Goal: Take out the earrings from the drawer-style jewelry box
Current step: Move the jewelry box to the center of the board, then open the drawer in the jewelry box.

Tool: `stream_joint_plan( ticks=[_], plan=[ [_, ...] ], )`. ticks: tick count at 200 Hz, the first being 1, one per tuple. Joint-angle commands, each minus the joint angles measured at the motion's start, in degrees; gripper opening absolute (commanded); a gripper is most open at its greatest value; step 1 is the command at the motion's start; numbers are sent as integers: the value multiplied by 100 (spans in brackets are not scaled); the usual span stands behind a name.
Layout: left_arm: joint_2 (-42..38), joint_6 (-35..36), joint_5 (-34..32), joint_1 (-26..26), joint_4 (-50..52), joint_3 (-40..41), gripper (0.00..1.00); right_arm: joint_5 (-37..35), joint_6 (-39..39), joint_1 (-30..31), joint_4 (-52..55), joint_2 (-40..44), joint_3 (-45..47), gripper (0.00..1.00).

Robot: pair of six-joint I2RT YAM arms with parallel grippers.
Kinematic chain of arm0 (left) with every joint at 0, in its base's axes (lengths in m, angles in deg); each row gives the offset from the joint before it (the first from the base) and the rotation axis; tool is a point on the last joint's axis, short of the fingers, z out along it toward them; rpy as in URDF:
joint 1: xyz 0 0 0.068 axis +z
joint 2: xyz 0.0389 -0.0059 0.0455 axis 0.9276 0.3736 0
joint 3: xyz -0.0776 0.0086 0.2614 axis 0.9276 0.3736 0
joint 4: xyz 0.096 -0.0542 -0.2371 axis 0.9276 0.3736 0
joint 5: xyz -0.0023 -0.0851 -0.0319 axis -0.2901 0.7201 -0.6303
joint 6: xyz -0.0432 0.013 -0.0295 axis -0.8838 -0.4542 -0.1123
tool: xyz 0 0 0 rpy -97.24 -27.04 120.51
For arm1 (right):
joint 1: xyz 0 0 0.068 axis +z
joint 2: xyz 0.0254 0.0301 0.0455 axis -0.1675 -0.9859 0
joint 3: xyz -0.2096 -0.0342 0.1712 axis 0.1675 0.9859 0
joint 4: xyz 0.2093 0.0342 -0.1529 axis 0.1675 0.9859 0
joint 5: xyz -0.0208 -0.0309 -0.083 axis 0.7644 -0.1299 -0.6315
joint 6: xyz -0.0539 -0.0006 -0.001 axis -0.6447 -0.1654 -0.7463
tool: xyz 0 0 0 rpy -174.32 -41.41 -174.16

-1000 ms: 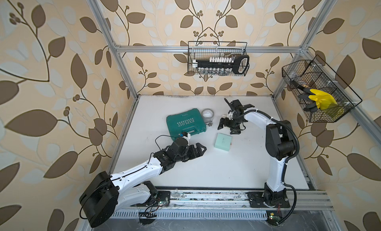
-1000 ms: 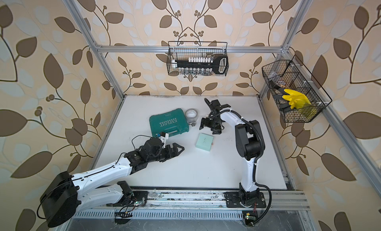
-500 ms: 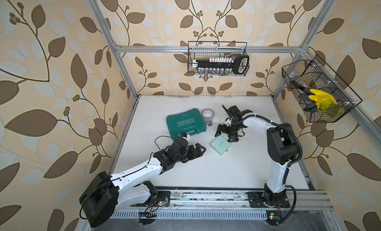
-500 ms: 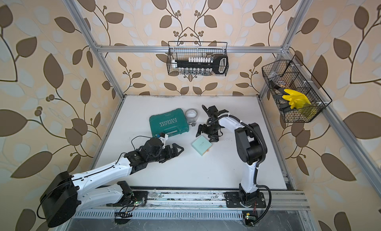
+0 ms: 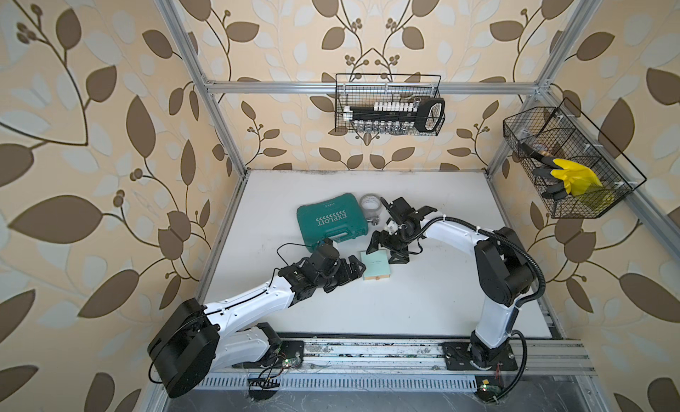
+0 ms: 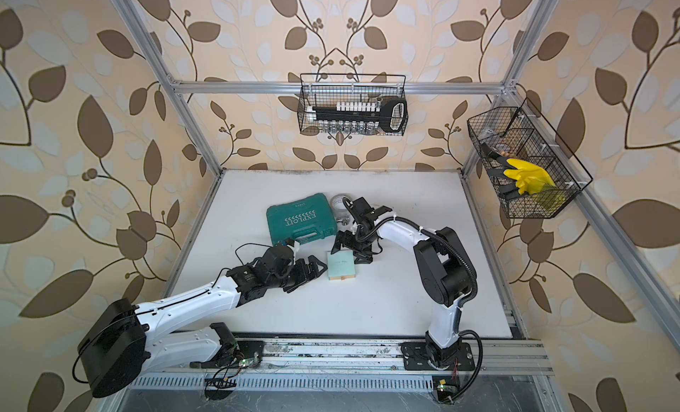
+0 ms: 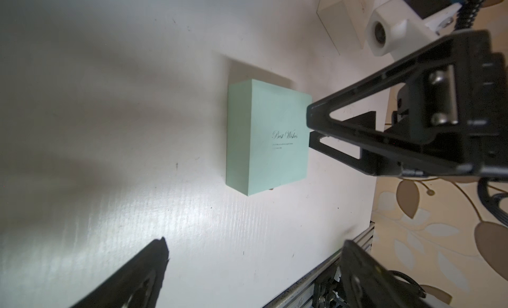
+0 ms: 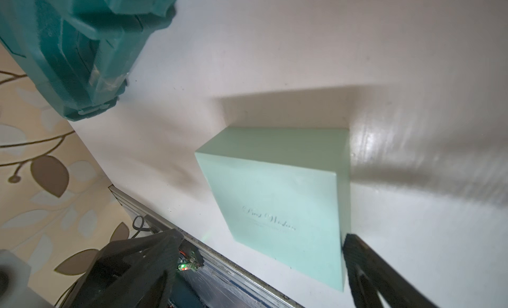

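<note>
My right gripper point(image 5: 386, 250) stands wide at the 12 o'clock edge of the mint jewelry box point(image 5: 375, 265); I cannot tell whether a finger touches it. My left gripper point(image 5: 347, 276) gapes as wide at the box's 9 o'clock, apart from it. The box lies shut at 5 o'clock of the teal case point(image 5: 333, 222), so the earrings are hidden inside. I judge the box light, stiff and apt to slide. I would brace its sides and pull the tiny knob point(image 5: 376, 278) on its 6 o'clock face. The earrings should be small, slick and delicate.
</note>
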Motion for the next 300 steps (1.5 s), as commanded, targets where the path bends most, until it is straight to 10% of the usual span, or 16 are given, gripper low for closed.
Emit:
stream_joint_plan(
  ticks=[1,104,166,300],
  plan=[
    [90,-109,-186,28,225,-264,99,32,-4,49,31,-218,-294,94],
    [1986,133,1340,828,-269,-1133,81,-1775,-758,1042,71,2237,1825,69],
    [2900,150,1573,785,-256,-1686,61,-2098,-273,1710,-661,1967,2168,46],
    [3222,-167,1487,515,-358,-1855,48,-2590,-446,1531,-1414,1421,2325,35]
  ],
)
